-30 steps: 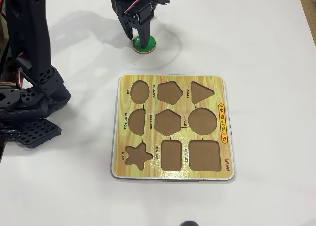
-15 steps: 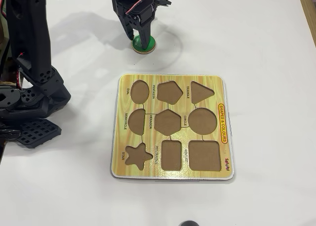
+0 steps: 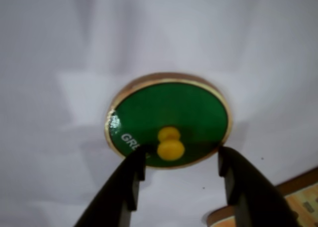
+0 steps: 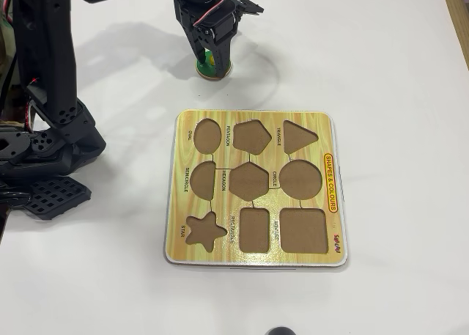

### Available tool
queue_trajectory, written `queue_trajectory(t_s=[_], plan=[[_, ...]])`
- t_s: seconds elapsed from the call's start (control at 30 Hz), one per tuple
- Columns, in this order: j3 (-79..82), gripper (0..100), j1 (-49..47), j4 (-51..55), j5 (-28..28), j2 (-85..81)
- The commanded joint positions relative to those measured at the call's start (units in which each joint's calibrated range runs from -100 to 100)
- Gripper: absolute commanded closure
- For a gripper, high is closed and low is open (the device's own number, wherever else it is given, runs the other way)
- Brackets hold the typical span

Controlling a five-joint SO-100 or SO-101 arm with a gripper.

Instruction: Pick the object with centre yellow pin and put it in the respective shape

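Your gripper (image 3: 181, 162) stands open, its two dark fingers (image 3: 130, 175) spread a little over half as wide as the green disc (image 3: 169, 120) and set on either side of its near edge. In the wrist view the yellow knob (image 3: 170, 142) at the disc's middle sits between the fingertips and slightly beyond them, and nothing is clamped; whether the tips touch the rim you cannot tell from here. The disc lies flat on the white table (image 3: 49, 63), with the letters GR of its printed word showing by the left finger.

From overhead, your gripper (image 4: 211, 58) hangs right over the disc (image 4: 213, 70), hiding most of it; only a green and wooden sliver shows at the near side. The disc lies on the far side of the table (image 4: 396, 71), apart from the puzzle board (image 4: 253, 256), just beyond its far left corner.

The board lies flat in the middle of the table. Its circle cutout (image 4: 300, 179) is in the middle row at the right, brown and unfilled, with the hexagon cutout (image 4: 249, 182) to its left and the triangle cutout (image 4: 298, 136) beyond it. The arm's base (image 4: 44, 159) stands at the left edge of the overhead view.
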Motion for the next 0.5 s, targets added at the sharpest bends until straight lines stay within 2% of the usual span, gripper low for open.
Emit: queue_trajectory(t_s=[0.0, 0.47], plan=[[-0.9, 83, 0.7, -0.3, -0.24, -2.53], [-1.08, 83, -0.37, -0.39, -0.35, -2.7]])
